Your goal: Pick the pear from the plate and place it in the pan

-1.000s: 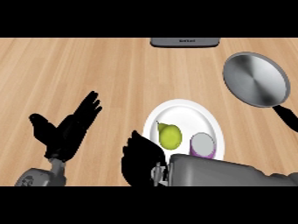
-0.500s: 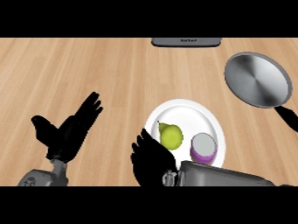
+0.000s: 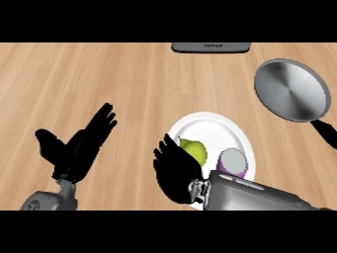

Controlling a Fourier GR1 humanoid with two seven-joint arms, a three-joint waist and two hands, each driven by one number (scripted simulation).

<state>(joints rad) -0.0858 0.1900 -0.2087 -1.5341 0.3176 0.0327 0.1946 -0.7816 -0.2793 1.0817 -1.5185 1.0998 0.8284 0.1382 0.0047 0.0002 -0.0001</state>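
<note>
Right hand [image 3: 172, 170]: lowest in view, fingers extended and released, grasping nothing, tips overlapping near-left rim of plate [image 3: 218, 127].
Left hand [image 3: 76, 146]: well left of right hand, open, fingers up, resting over desk [image 3: 127, 79].
Pear [image 3: 194, 150]: on plate, just right of right hand's fingertips; contact cannot be determined.
Purple cup [image 3: 233, 163]: on plate, right of pear, just beyond grey forearm.
Pan [image 3: 291, 90]: far right of right hand, apart from plate, black handle pointing toward near right.
Dark object [image 3: 210, 47]: at far desk edge.

Pear [image 3: 193, 149] on white plate [image 3: 216, 127], right hand [image 3: 175, 173] beside it, pan [image 3: 291, 90] apart
</note>
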